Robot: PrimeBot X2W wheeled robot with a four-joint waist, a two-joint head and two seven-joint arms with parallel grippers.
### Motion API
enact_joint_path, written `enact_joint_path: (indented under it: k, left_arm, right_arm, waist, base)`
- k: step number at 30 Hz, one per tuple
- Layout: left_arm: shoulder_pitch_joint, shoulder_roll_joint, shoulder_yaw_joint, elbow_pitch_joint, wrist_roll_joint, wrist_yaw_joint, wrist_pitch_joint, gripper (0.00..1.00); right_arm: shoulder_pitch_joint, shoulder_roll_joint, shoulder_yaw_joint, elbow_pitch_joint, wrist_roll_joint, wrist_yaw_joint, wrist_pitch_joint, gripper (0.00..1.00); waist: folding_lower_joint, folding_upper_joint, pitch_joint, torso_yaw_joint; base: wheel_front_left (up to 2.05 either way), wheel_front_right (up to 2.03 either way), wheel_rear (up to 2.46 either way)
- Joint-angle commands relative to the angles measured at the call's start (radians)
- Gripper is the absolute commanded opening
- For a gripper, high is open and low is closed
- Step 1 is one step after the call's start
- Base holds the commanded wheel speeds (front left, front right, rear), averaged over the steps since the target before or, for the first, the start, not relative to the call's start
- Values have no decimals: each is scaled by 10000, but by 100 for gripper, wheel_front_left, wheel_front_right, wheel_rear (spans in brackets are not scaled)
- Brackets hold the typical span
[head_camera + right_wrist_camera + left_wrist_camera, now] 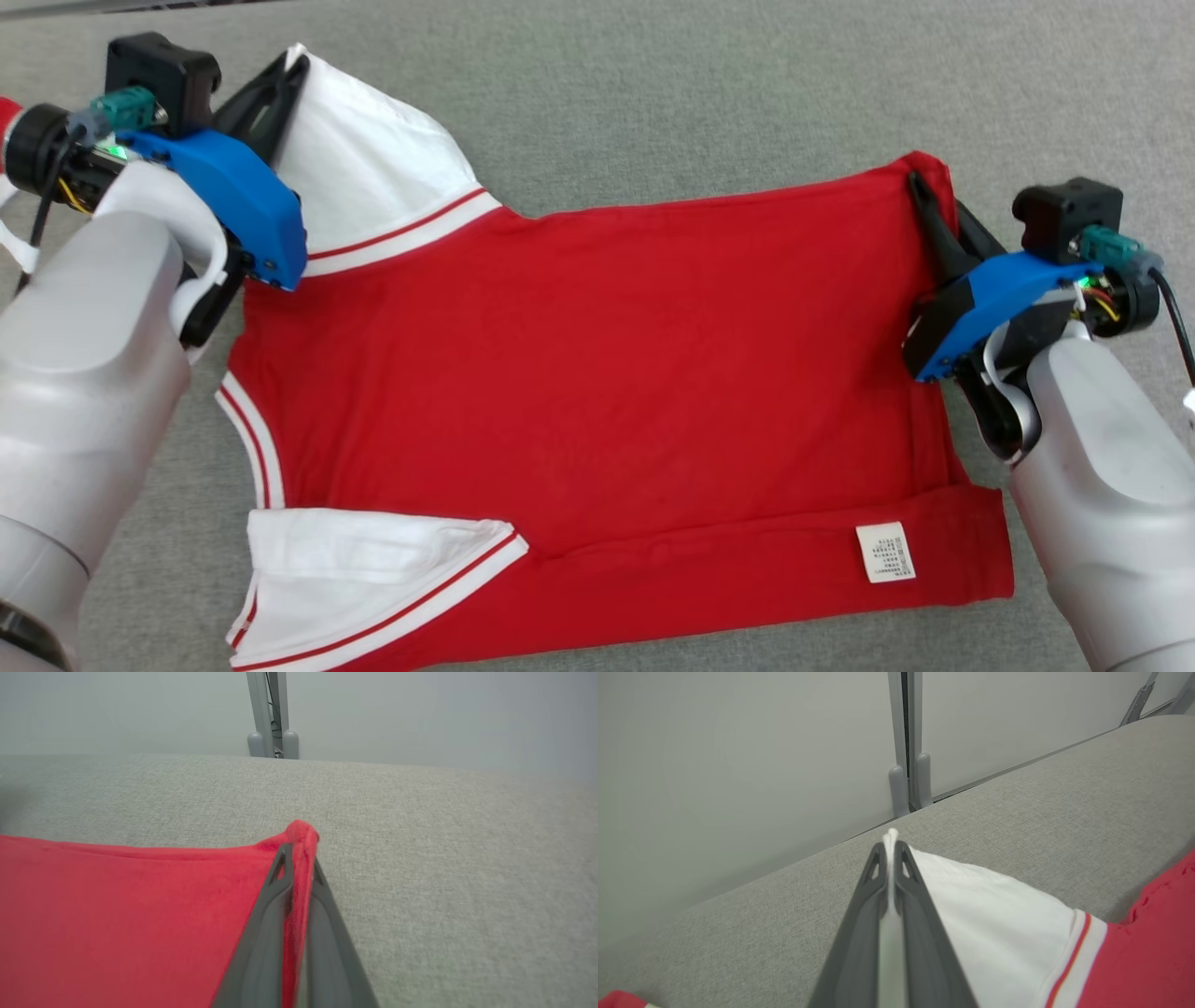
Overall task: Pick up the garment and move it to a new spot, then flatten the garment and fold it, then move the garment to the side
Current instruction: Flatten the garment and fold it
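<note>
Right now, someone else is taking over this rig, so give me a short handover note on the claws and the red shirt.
The left claw is shut on the far white sleeve.
The right claw is shut on the far hem corner.
The shirt lies mostly flat on the grey surface, near hem turned up, label showing.
Done: laid out. Left: fold it, then move it aside.

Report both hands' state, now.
Left hand: shut on the white sleeve of the red and white fabric shirt.
Right hand: shut on that shirt's red corner.
</note>
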Motion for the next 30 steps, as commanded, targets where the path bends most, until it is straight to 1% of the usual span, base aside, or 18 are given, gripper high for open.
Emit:
enact_joint_path:
  k: [1,7,13,19,23,30]
  left_arm:
    - [227,19,-49,-113,-70,10,-149,0]
    - [698,88,-151,-650,-173,9,-537,0]
    - [1208,179,-80,-1373,-75,38,-667,0]
    - [1998,328,47,-2402,80,296,-690,0]
    - [2660,567,209,-3155,130,513,-694,0]
    - [3899,1026,471,-4319,57,950,-697,0]
  right_arm:
    - [211,-110,-47,52,-7,-7,-198,0]
    - [622,-259,-204,226,-32,-7,-690,0]
    - [999,-286,-345,392,-100,-6,-1081,0]
    - [1337,-316,-456,511,-191,-6,-1366,0]
    - [1559,-405,-547,622,-183,-6,-1550,0]
    - [2023,-348,-651,786,-191,-6,-1805,0]
  waist:
    - [1,0,-243,192]
    - [1,0,-723,537]
    - [1,0,-1128,827]
    - [1,0,-1401,991]
    - [1,0,-1599,1077]
    - [1,0,-1987,1157]
  base:
    - [0,0,0]
    - [0,0,0]
    - [0,0,0]
    - [0,0,0]
    - [0,0,0]
    - [0,0,0]
